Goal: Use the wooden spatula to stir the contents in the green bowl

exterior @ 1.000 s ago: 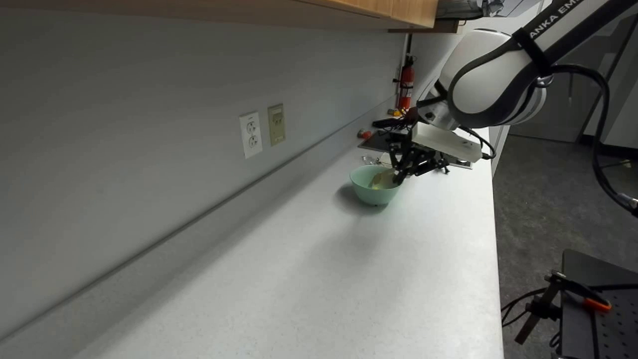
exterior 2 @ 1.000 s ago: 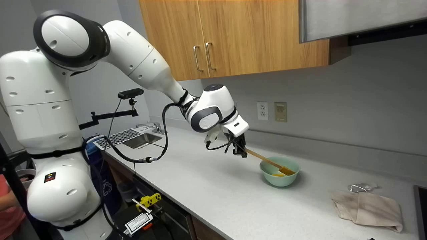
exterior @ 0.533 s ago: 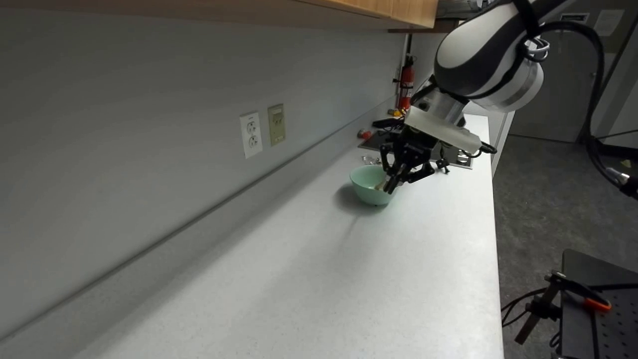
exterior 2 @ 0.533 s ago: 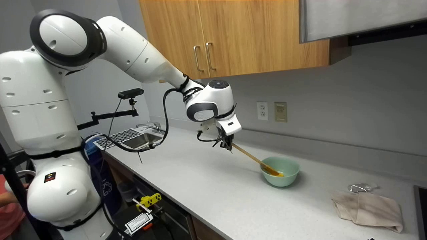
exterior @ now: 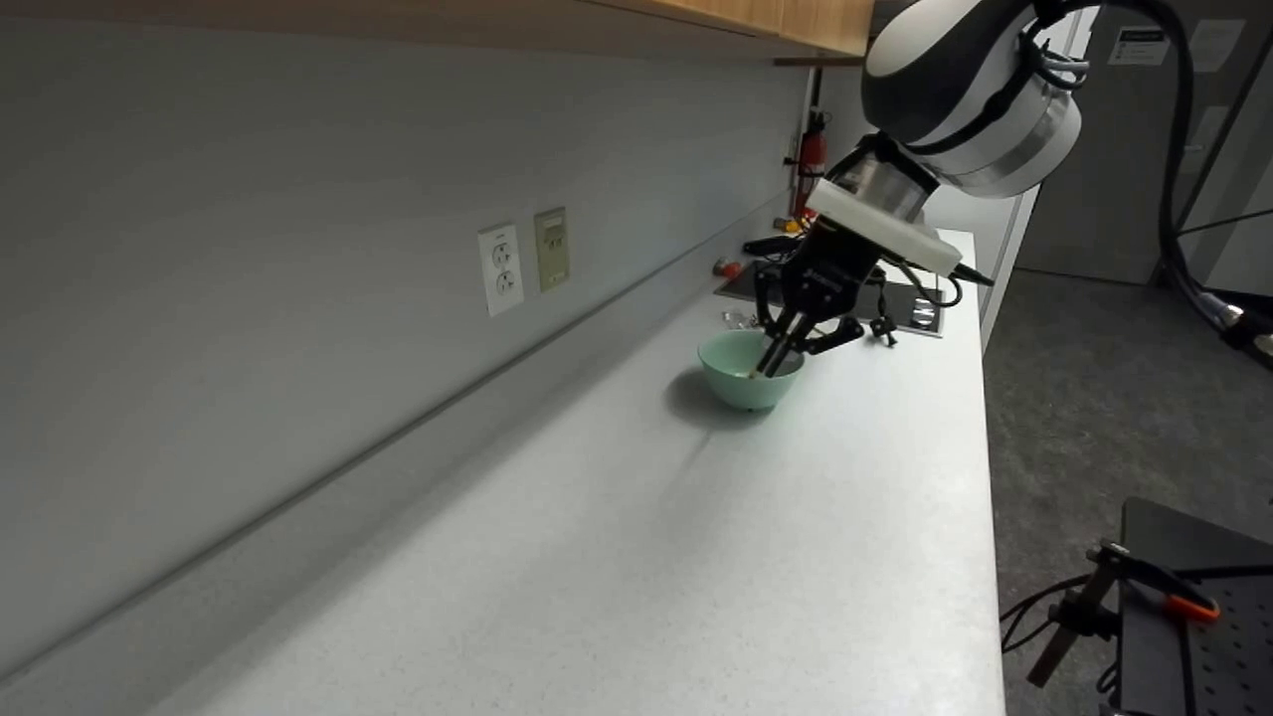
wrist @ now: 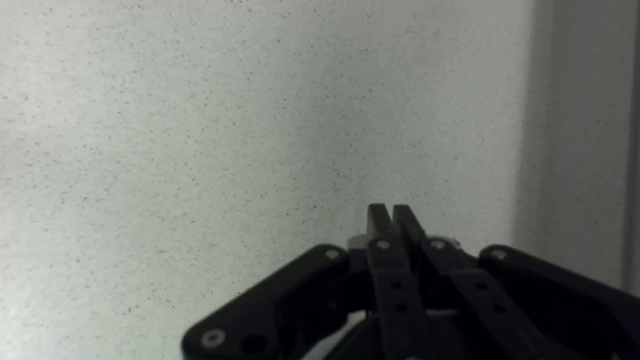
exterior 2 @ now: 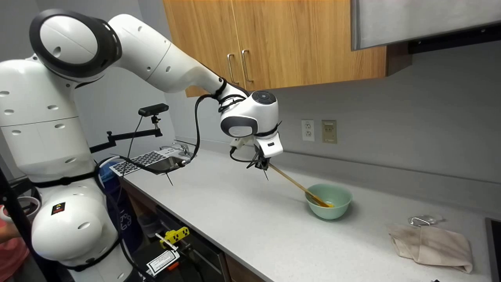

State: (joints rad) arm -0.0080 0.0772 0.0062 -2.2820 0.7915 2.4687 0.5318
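The green bowl (exterior 2: 328, 213) stands upright on the counter in both exterior views. A little yellow-orange content (exterior 2: 331, 205) shows at its bottom. The wooden spatula (exterior 2: 291, 180) slants down over the near-robot rim, its head inside the bowl beside that content. My gripper (exterior 2: 263, 166) is shut on the upper end of the handle, off to the robot's side of the bowl and higher than it. In an exterior view the fingers (exterior: 779, 353) point downward and cover most of the spatula. Neither bowl nor spatula appears in the wrist view, where the gripper (wrist: 390, 206) has its fingers nearly together.
A folded beige cloth (exterior 2: 432, 246) and a small clear item (exterior 2: 424, 220) lie on the counter beyond the bowl, before a dark cooktop (exterior 2: 495, 243). The wall (exterior 2: 375, 129) runs behind the counter. Wooden cabinets (exterior 2: 289, 43) hang above.
My gripper has moved back toward the robot and upward, tilting its fingers more steeply down. The spatula has come along, its head sliding across to the robot's side of the bowl. The bowl stayed put.
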